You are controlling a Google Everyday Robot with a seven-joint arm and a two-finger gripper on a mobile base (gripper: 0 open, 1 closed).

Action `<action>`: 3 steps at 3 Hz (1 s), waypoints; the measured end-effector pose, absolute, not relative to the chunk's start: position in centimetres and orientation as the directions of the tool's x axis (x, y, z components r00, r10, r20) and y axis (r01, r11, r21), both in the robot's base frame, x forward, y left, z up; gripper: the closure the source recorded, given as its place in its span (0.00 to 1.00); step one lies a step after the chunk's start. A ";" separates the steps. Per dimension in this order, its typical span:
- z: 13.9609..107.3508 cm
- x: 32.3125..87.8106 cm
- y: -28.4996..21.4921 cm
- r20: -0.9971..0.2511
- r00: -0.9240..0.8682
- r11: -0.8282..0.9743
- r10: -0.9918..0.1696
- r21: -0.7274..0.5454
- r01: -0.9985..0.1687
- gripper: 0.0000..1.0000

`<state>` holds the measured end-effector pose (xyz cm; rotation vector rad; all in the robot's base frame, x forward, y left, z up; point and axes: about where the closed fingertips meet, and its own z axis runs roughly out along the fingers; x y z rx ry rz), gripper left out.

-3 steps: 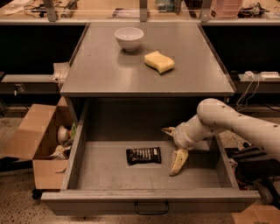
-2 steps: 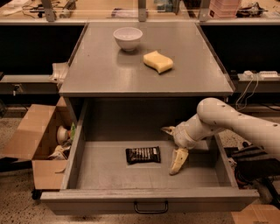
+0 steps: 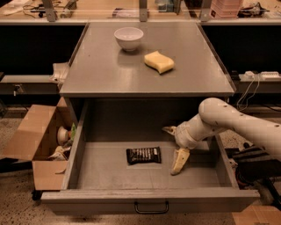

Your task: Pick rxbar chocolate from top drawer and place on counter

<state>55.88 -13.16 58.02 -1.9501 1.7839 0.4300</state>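
Note:
The rxbar chocolate lies flat on the floor of the open top drawer, a little left of its middle, dark wrapper with white lettering up. My gripper is inside the drawer, just to the right of the bar and apart from it. It is open and empty: one finger points down to the drawer floor, and the other is farther back. The white arm comes in from the right. The counter is the grey top above the drawer.
A white bowl and a yellow sponge sit on the counter. An open cardboard box with clutter stands on the floor left of the drawer. A cluttered bench runs along the back. Cables and dark gear lie at the right.
Almost nothing has changed. The gripper holds the same open pose beside the bar, and the bar has not moved.

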 end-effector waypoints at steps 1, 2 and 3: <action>58.1 55.9 -13.3 -0.522 0.111 -0.056 -0.846 -0.120 -0.991 0.00; 58.1 55.9 -13.3 -0.522 0.111 -0.056 -0.846 -0.120 -0.991 0.00; 58.3 55.7 -13.1 -0.521 0.115 -0.059 -0.846 -0.123 -0.991 0.00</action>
